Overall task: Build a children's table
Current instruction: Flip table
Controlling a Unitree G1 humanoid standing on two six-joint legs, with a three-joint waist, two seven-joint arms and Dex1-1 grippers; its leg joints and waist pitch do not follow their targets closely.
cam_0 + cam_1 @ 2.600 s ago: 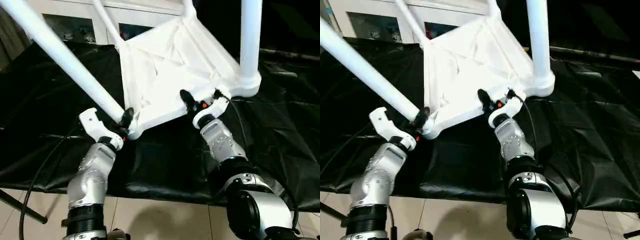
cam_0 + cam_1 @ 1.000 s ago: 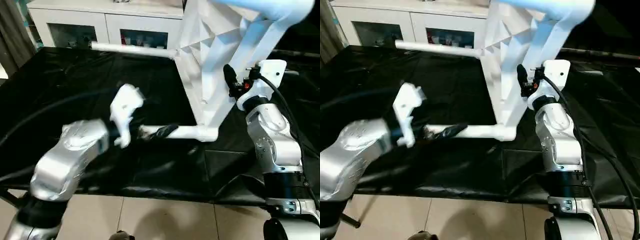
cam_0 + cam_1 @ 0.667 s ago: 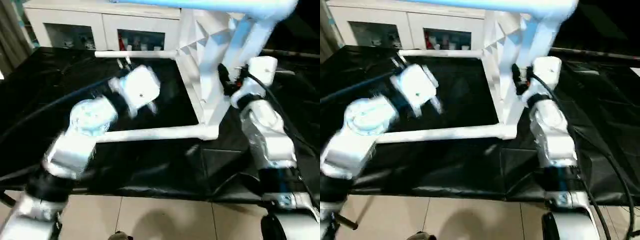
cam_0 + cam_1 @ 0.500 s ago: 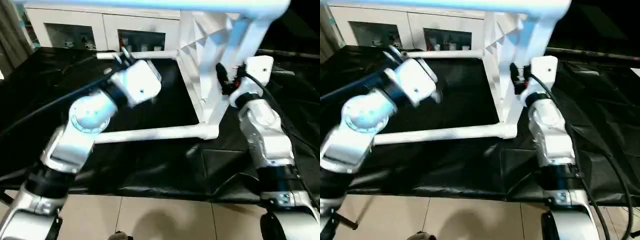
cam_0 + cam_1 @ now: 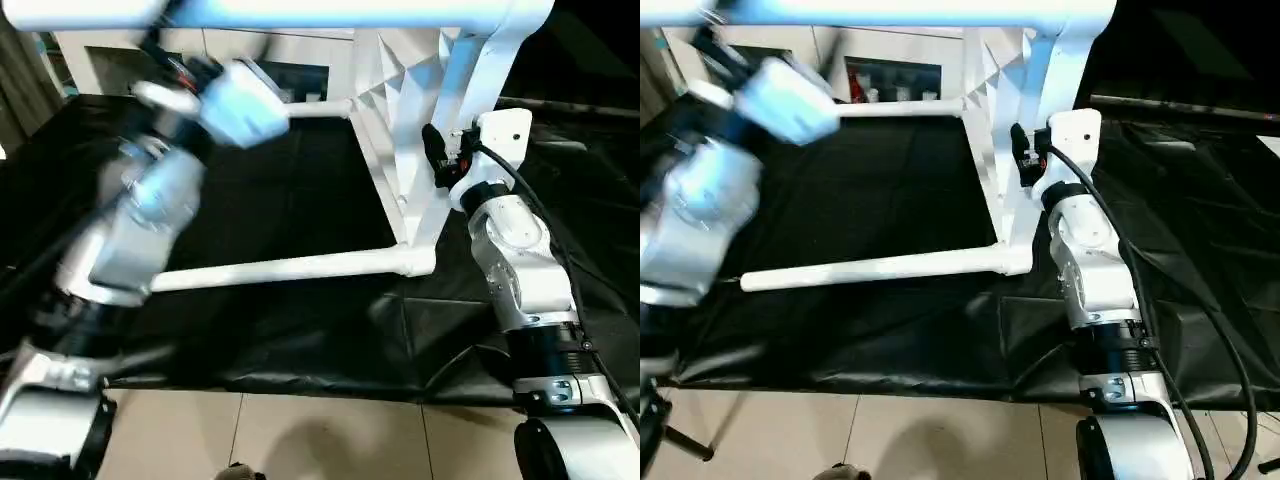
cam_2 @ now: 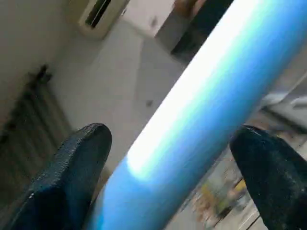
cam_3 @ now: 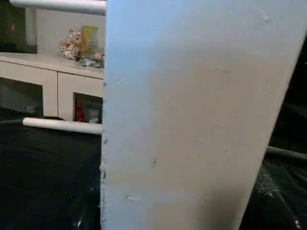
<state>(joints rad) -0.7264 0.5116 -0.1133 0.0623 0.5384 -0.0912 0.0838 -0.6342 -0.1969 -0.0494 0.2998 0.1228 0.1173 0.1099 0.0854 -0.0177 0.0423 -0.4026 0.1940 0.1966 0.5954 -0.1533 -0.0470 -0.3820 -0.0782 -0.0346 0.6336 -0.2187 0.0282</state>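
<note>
The children's table stands on its side, its white tabletop (image 5: pixel 405 110) upright on one edge. One white leg (image 5: pixel 290 267) lies along the black cover, another leg (image 5: pixel 320 106) points left at the back, and a third (image 5: pixel 300 12) runs across high up. My left arm is raised and blurred. In the left wrist view my left gripper (image 6: pixel 175 139) is open, with a black finger (image 6: pixel 72 163) on each side of that high leg. My right gripper (image 5: pixel 437 165) is shut on the tabletop's near rim, and the right wrist view looks close onto that white surface (image 7: pixel 192 120).
The black-covered work table (image 5: pixel 280 200) carries everything. A white cabinet with glass doors (image 5: pixel 890 70) stands behind it. Pale floor tiles (image 5: pixel 300 440) lie at the table's near edge. A black cable (image 5: pixel 560 260) loops along my right forearm.
My left arm has swung up from near the lying leg to the high leg. My right gripper keeps its hold on the rim. The table has turned a long way, onto its side.
</note>
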